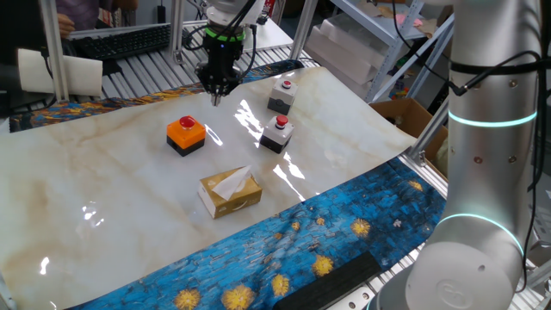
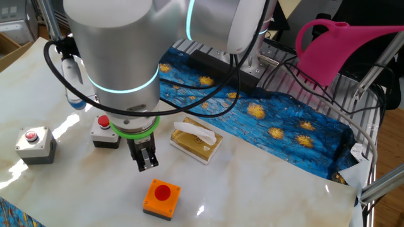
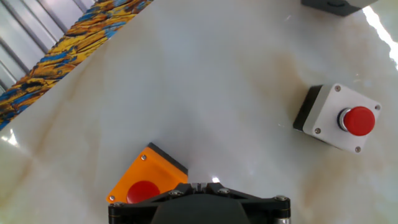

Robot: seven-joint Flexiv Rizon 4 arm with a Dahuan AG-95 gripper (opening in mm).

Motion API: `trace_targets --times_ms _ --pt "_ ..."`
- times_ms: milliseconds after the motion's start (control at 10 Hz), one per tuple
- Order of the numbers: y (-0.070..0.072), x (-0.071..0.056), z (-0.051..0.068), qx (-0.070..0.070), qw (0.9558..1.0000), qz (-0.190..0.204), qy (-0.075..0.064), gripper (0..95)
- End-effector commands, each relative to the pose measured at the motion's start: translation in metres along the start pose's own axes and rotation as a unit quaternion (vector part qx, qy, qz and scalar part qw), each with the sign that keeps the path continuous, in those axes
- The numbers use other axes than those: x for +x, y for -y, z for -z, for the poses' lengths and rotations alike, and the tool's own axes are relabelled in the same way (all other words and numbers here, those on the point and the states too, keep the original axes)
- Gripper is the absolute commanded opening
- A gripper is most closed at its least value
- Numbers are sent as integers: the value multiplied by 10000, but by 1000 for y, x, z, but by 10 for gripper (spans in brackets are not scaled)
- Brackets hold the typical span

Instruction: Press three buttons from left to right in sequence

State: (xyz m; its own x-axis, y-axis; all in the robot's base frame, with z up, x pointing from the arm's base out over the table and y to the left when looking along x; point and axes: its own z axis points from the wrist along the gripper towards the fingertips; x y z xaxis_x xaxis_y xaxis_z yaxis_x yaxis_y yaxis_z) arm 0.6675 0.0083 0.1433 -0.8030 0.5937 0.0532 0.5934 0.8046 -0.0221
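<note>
With fingers pressed together, the gripper [image 2: 146, 162] hovers near the orange button [image 2: 161, 197] on the counter [image 1: 103, 189]; its rigid, light box may slide, so press the red cap squarely.

The arm [image 2: 120, 57] is built of thick, smooth silver-grey cylinders. Glowing cyan rings circle its joints, two on the arm at the right of one fixed view and others in the other fixed view. A bright green ring sits at the wrist, just above the end effector [image 2: 146, 161]. The end effector is black, narrowing to two dark fingers [image 1: 215, 90]. Black cables loop alongside the wrist and lower link. From the hand view, only its black housing edge shows.
</note>
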Motion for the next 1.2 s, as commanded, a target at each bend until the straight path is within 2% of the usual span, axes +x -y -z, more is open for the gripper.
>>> trace_targets --times_ms 100,300,400,500,700,800,900,1100,1200 --pt "-1 0 0 -22 10000 -68 -18 0" --pt "-1 0 0 -32 10000 -63 -20 0" --pt "-1 0 0 -10 10000 -61 -4 190" --pt "0 0 1 104 9999 -72 61 380" --pt "2 1 2 226 9995 -155 146 380" --pt "9 0 4 240 9996 -116 110 570" --pt "17 -4 5 255 9996 54 82 570" --pt "49 -21 11 170 9982 564 -90 570" --pt "58 -26 13 135 9976 665 -127 570"
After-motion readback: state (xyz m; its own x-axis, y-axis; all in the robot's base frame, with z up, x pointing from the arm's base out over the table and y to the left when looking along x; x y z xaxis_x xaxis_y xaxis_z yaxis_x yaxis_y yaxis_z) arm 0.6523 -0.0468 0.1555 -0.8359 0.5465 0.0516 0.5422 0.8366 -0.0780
